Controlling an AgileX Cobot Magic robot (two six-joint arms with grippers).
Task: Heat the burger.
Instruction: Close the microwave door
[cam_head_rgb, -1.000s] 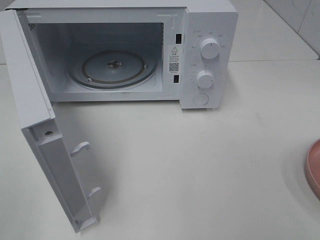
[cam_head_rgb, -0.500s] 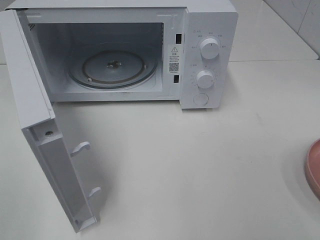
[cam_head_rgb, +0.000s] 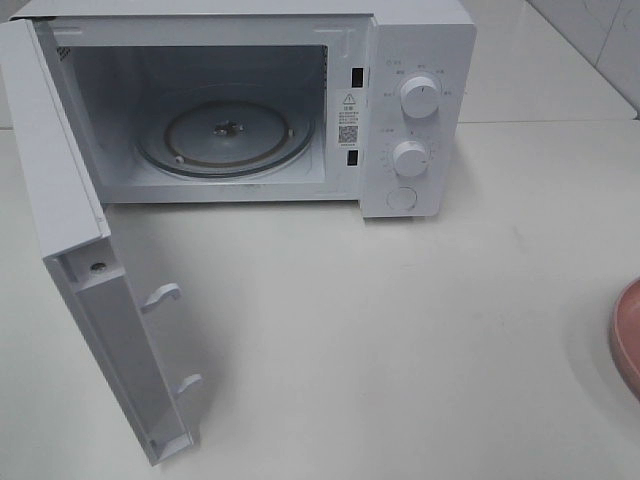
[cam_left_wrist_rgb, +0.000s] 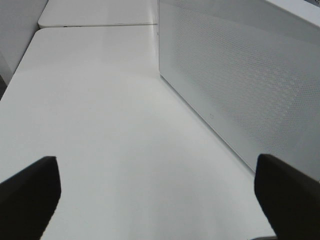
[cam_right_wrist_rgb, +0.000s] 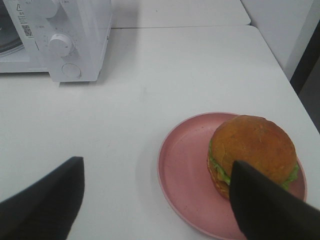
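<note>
Exterior high view: microwave (cam_head_rgb: 250, 100) fills the upper left of the frame, its door (cam_head_rgb: 90, 300) swung wide toward the lower left, so the cavity w/ glass turntable (cam_head_rgb: 225, 135) is exposed, presumably ready to take food. Two dials (cam_head_rgb: 418, 97) sit on the control panel, upper centre-right. Neither arm shows here. Only a sliver of the pink plate (cam_head_rgb: 627, 340) peeks in at the right edge, mid-low; the burger itself is cut off in this view.

Left wrist view: left gripper (cam_left_wrist_rgb: 160, 195) has jaws spread wide at the lower corners, nothing btwn them, only bare table (cam_left_wrist_rgb: 100, 125). Perforated outer face of the door runs along the right side of the frame, so this arm appears parked beside the door, likely kept clear of the loading path.

Right wrist view: right gripper (cam_right_wrist_rgb: 155, 200) is also well open & empty, fingers dark at the lower left & lower right. Burger (cam_right_wrist_rgb: 252, 155) sits on the pink plate at lower right, off-centre toward the plate's right side, partly behind one finger. Microwave panel is at upper left, well apart. Judgement: this arm is lined up to take the plate or burger; nothing loaded yet.
</note>
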